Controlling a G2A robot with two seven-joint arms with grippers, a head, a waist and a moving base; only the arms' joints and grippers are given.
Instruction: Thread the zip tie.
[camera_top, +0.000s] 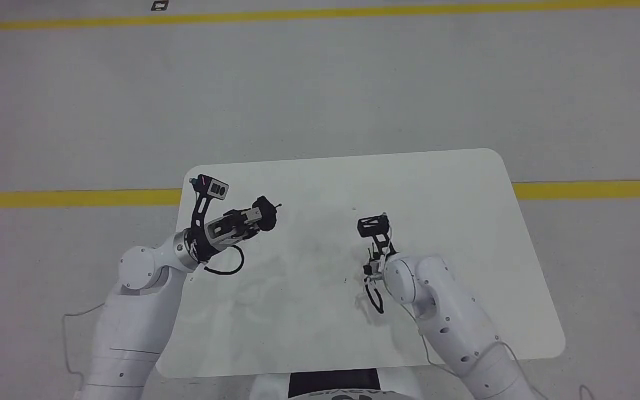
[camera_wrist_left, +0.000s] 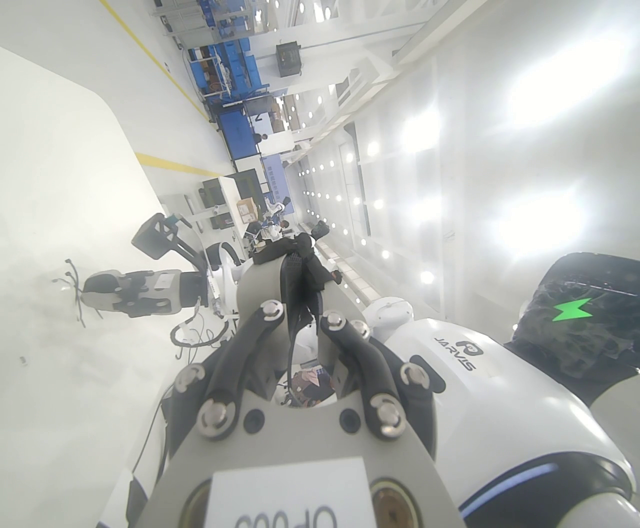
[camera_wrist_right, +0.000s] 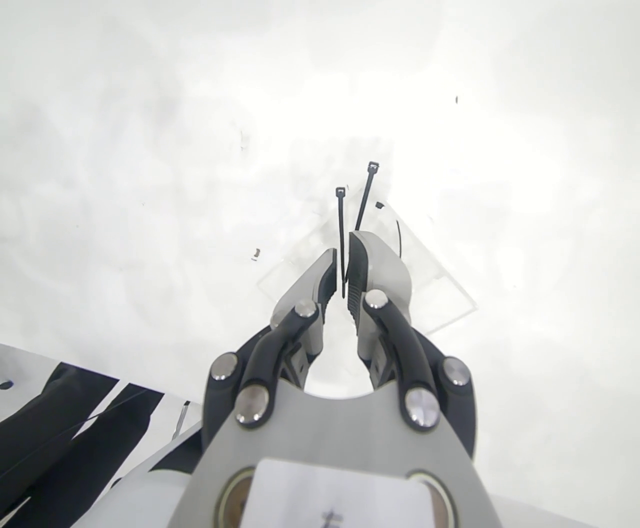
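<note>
My right gripper (camera_wrist_right: 344, 250) points down at the white table (camera_top: 450, 200), shut on a thin black zip tie (camera_wrist_right: 341, 220) that stands up between its fingers, head on top. A second black zip tie (camera_wrist_right: 367, 192) leans beside it, its lower end hidden behind one finger. In the left wrist view the right gripper (camera_wrist_left: 85, 295) shows farther off with the zip ties (camera_wrist_left: 75, 292) at its tip. My left gripper (camera_top: 264, 214) hangs over the table's left part, fingers (camera_wrist_left: 272, 312) pressed together. A thin black tip (camera_top: 278, 207) sticks out of it; I take it for a zip tie.
A clear plastic sheet (camera_wrist_right: 440, 285) lies on the table under the right gripper, with a short curved black tie (camera_wrist_right: 399, 235) on it. Small dark specks (camera_wrist_right: 256, 255) dot the table. The table's rounded edge (camera_top: 195, 180) is near the left arm.
</note>
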